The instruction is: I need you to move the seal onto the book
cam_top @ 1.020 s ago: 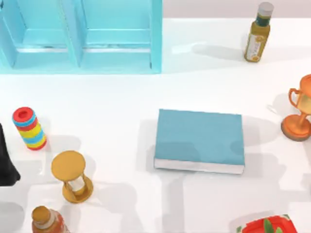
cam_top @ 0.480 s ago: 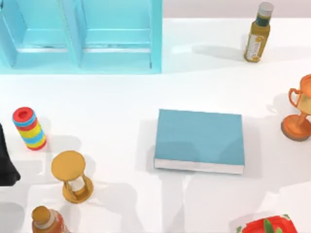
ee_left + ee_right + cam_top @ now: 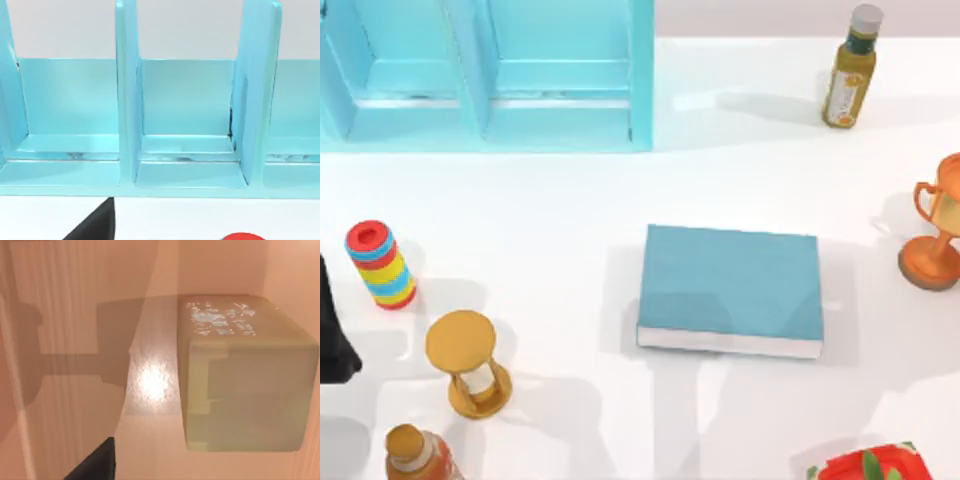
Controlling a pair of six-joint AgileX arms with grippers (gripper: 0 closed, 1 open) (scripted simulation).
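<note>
The seal (image 3: 240,375) sits close before the right arm's wrist camera on a tan surface; its hand's grip cannot be told. The book (image 3: 730,288) lies mid-bench, cover bare, ready to receive it. Left arm (image 3: 332,330) parked at left.

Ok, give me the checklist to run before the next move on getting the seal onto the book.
1. Book lies flat near the table's middle: ok.
2. Book cover free of other things: ok.
3. Seal close in the right wrist view, pale mark visible: ok.
4. Right tool gripping the seal: cannot tell.
5. Left arm parked at the table's left edge, away from the book: ok.
6. Trophy standing apart from the book, to its right: ok.
</note>
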